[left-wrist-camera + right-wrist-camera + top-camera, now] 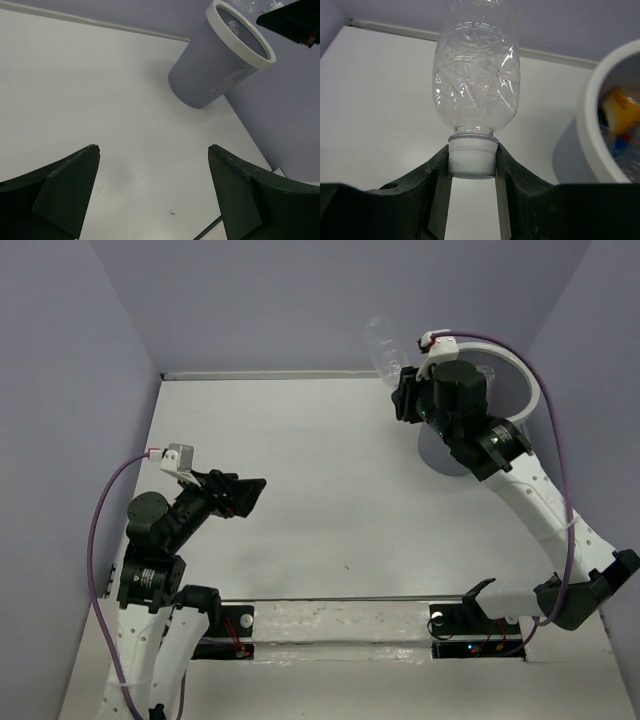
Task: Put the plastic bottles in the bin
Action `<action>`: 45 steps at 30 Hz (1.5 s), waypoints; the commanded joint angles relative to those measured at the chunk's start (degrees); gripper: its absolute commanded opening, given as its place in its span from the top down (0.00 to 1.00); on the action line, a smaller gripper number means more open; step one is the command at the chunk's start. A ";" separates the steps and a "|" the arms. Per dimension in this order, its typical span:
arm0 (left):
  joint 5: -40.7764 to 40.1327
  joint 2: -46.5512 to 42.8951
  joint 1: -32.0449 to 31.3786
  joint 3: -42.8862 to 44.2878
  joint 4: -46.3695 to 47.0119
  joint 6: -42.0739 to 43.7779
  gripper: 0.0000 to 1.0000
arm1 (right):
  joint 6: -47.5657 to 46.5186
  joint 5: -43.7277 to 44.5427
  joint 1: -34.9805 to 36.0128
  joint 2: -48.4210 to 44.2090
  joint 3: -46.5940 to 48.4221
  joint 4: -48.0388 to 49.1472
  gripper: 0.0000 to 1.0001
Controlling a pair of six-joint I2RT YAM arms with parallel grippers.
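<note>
My right gripper (472, 159) is shut on the white cap of a clear plastic bottle (476, 80) and holds it in the air, its body pointing away from me. In the top view this bottle (383, 346) hangs at the far wall, just left of the bin (528, 382). The grey bin with its white rim (592, 125) is to the right of the held bottle; an orange bottle (621, 111) and other bottles lie inside it. My left gripper (255, 494) is open and empty above the left of the table; the bin (210, 72) shows far ahead of it.
The white table (320, 500) is walled by lilac panels on three sides. A metal rail (340, 612) with the arm bases runs along the near edge. A small dark speck (172, 213) lies on the table below my left gripper.
</note>
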 commanded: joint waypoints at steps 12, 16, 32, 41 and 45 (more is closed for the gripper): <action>-3.45 -7.21 -18.94 -6.91 6.47 7.84 0.01 | 7.12 10.56 -15.15 2.63 33.99 -52.03 1.00; -3.97 -8.09 -20.88 -7.00 6.47 7.84 0.01 | 7.91 0.65 -21.30 4.99 32.68 -51.77 1.00; -11.53 -9.94 -24.13 -6.30 3.66 6.35 0.01 | 9.58 -8.94 -30.09 10.98 32.32 -47.47 0.94; -14.70 -10.11 -24.13 -5.95 2.43 5.64 0.01 | 8.35 -14.67 -33.26 14.32 36.53 -44.57 0.26; -15.31 -9.59 -24.13 -5.86 2.25 5.55 0.01 | 8.97 -8.61 -33.26 14.23 39.61 -42.64 0.02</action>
